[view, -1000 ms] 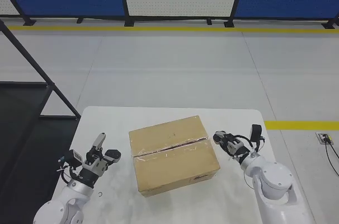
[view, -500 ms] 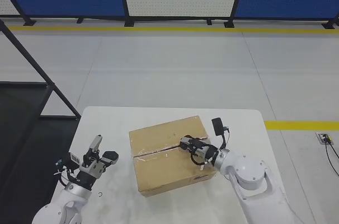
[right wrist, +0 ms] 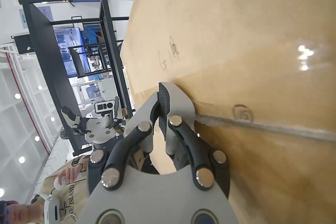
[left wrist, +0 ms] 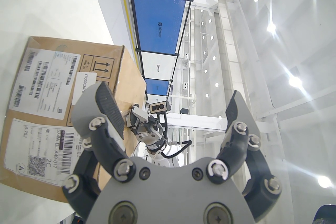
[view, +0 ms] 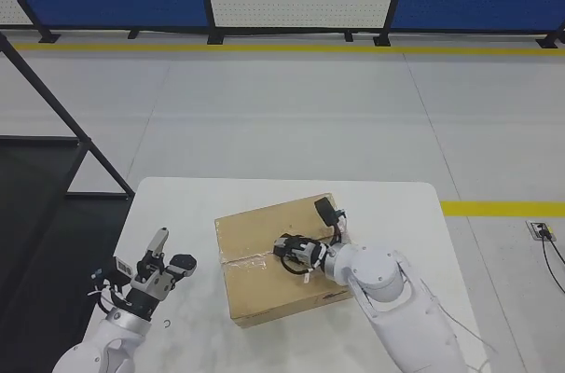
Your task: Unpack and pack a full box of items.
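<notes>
Your box sits closed in the middle of the table, with a tape seam running across its top. You've got the right gripper lying low over the box top, tips at the seam near its middle, fingers pressed together. The left gripper is off the box's left side, near it but apart, fingers spread wide and empty.
</notes>
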